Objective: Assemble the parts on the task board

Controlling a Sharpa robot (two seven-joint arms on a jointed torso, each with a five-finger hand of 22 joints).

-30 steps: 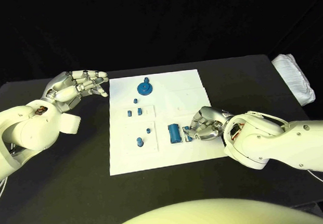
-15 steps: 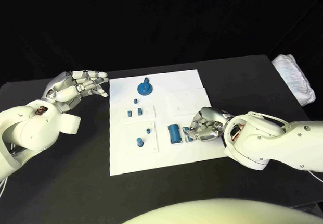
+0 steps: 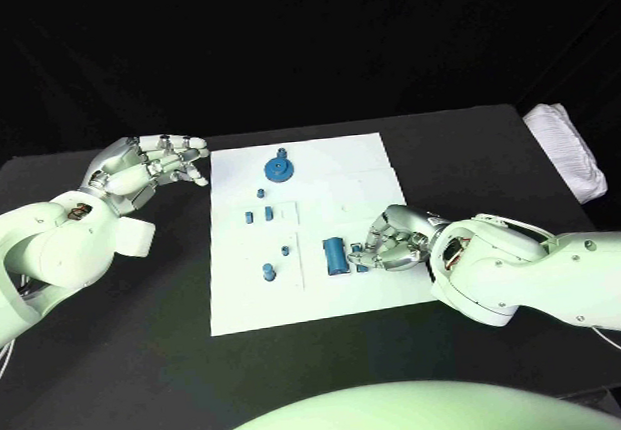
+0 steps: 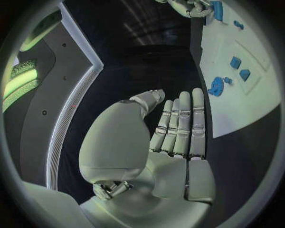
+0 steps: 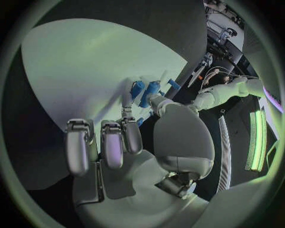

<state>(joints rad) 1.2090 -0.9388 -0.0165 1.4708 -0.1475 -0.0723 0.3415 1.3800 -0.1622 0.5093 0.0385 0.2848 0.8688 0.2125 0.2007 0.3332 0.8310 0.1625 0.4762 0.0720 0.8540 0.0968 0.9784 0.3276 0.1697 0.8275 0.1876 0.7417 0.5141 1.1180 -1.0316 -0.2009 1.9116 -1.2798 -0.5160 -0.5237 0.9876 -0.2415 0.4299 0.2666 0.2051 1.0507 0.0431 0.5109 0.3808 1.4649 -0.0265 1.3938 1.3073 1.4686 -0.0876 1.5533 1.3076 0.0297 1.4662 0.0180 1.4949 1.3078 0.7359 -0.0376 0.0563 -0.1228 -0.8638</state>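
Observation:
The white task board lies mid-table with several blue parts on it: a round gear-like piece at the far end, two small blocks, a peg and a large upright block. My right hand hovers over the board beside that block. Its thumb and one finger hover over a small blue part that sits against the block. My left hand hovers off the board's far left corner, open and holding nothing.
A crumpled white cloth lies at the table's right edge. The black table surrounds the board on all sides. In the left wrist view the board shows the gear-like piece close to the left fingers.
The right hand has shifted very slightly toward the large block, with its fingertips above the small part. The left hand has not moved.

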